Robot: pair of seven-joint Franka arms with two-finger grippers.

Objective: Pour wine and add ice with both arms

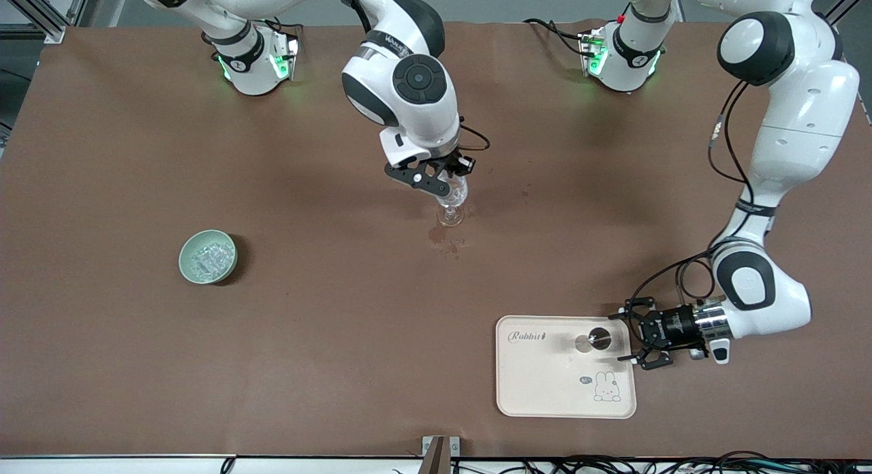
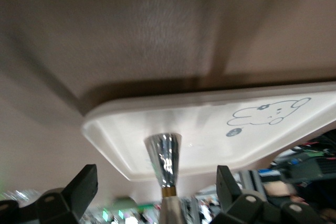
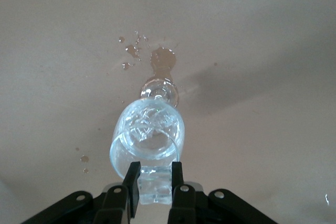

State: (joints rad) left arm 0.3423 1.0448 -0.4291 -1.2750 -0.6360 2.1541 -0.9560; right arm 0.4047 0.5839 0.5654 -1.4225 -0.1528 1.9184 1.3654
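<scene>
A clear wine glass stands mid-table with several ice cubes in its bowl; it also shows in the right wrist view. My right gripper is over the glass's rim and is shut on one clear ice cube. A green bowl holding more ice sits toward the right arm's end. My left gripper is open at the edge of a cream rabbit tray. Its fingers stand on either side of a slim silvery jigger with a gold band, apart from it.
A brownish puddle and small drops lie on the brown table just nearer the front camera than the glass; they also show in the right wrist view. Both arm bases stand along the table's back edge.
</scene>
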